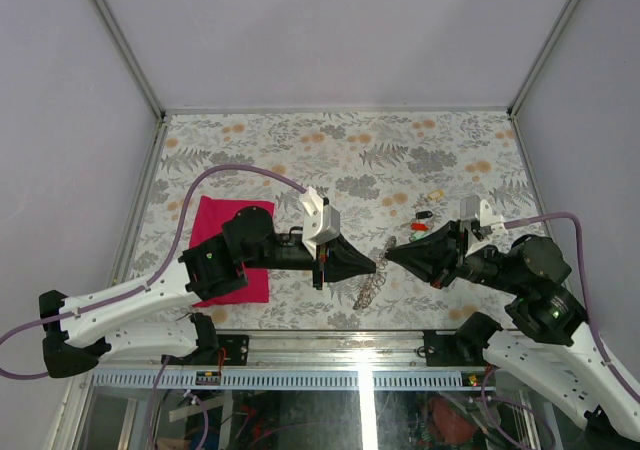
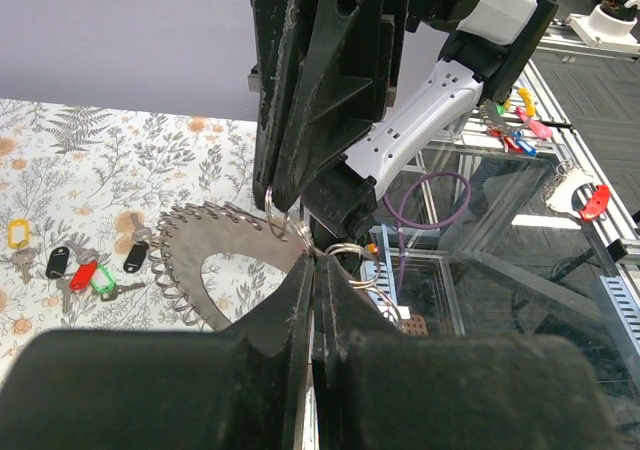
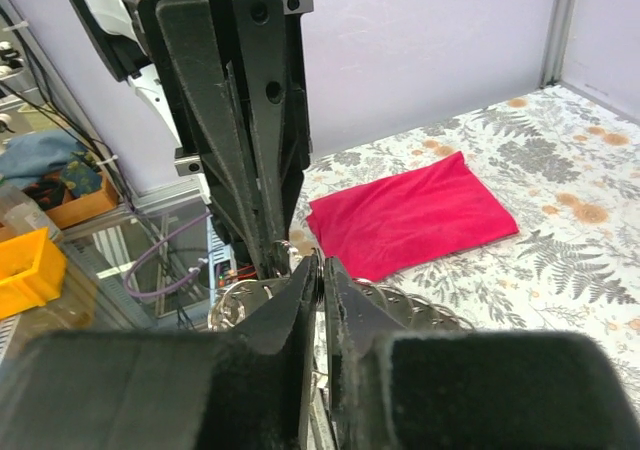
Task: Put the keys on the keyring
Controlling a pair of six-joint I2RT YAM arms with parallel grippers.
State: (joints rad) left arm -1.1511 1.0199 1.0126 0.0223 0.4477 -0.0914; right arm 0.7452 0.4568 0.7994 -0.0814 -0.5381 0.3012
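The left fingers (image 1: 372,265) and the right fingers (image 1: 390,253) meet tip to tip in the middle of the top view, high over the flowery worktop (image 1: 300,150). The left fingers are pressed tight together. The right fingers are very narrow, with just a thin slit between them. The left fingers pinch the keyring. The keyring (image 1: 368,290), a curved metal plate edged with small rings, is held up between the tips. The keys (image 1: 424,218) lie in a little bunch up and to the right, apart from the keyring. A pink cloth (image 1: 225,235) lies flat at the left.
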